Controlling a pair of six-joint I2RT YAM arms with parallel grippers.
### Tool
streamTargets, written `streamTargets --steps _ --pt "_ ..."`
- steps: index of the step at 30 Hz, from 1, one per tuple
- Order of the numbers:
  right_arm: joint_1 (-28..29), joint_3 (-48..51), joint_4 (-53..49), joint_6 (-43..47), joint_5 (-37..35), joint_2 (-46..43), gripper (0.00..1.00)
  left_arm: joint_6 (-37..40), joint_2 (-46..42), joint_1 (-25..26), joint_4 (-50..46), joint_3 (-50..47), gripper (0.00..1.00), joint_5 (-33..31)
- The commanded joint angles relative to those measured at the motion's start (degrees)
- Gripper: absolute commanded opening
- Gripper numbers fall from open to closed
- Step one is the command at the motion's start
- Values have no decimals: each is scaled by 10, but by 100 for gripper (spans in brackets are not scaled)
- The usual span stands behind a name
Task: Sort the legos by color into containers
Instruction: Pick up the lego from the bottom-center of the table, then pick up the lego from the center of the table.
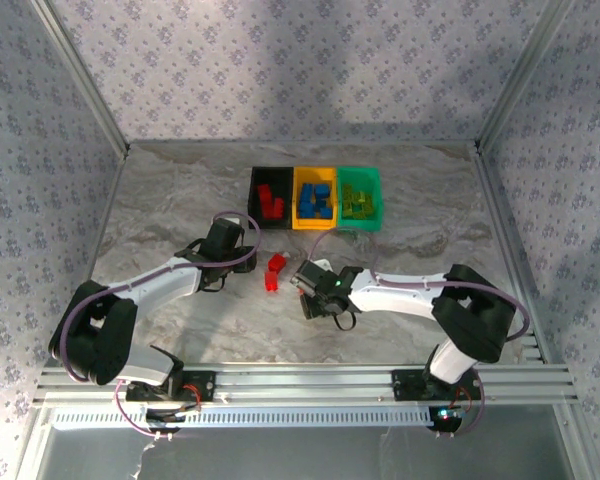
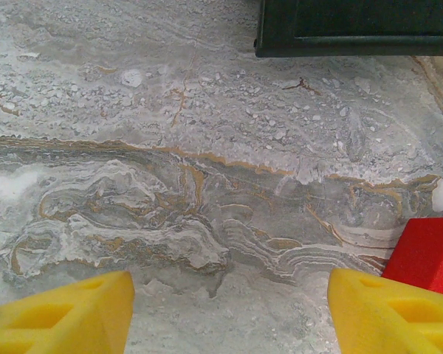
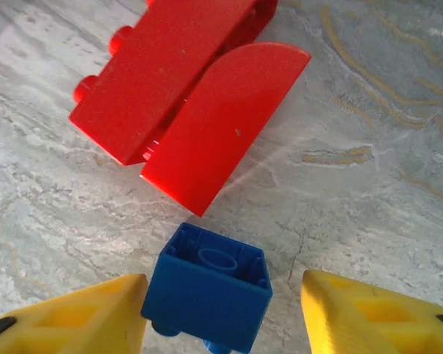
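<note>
- Three bins are set in a row near the middle of the far edge of the table (image 1: 170,200): a black bin (image 1: 253,200) on the left, an orange-yellow bin (image 1: 315,173) in the middle and a green bin (image 1: 379,195) on the right.
- Red bricks are seen in the black bin, blue ones in the orange-yellow bin and yellow-green ones in the green bin.
- Four loose red bricks (image 3: 170,66) are found near the middle of the table, two of them in front of the black bin. Of the other two, one is long and studded, the other has a curved end, and they lie side by side, touching.
- A blue brick (image 3: 210,291) rests on the table just beside the red pair, hollow underside turned toward the right wrist camera.
- The right end effector (image 3: 221,299) is placed around the blue brick. One yellow finger (image 3: 81,317) is against the brick's side and a gap is left at the other finger, so the brick is not clamped.
- The left end effector (image 2: 229,302) is spread wide above bare table with nothing between its fingers. A red brick is seen just beside one finger, and a corner of the black bin lies ahead.
</note>
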State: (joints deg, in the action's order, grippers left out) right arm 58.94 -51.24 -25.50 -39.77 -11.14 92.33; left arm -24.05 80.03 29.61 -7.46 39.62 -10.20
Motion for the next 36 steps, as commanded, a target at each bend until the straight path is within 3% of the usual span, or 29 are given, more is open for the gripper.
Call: streamTargets --steps 1,4,14,19,21,26,36 --pt "5 -21 -19 -15 -20 11 49 -6 -7 -3 0 15 69 2" --pt "7 -21 -21 -12 -26 8 39 -6 -6 -3 0 17 69 6" --pt "7 -38 -41 19 -81 -52 32 -7 -5 -3 1 16 69 5" --pt "-16 -65 -26 77 -109 -81 31 -8 -3 -3 1 17 69 10" --pt "-41 -86 -13 103 -94 -75 24 -8 -4 -3 3 15 70 9" --pt "-100 -159 25 163 -85 -29 20 -6 -2 -3 0 17 69 3" --pt "-239 -357 34 205 23 158 20 -5 -14 -3 -1 13 69 0"
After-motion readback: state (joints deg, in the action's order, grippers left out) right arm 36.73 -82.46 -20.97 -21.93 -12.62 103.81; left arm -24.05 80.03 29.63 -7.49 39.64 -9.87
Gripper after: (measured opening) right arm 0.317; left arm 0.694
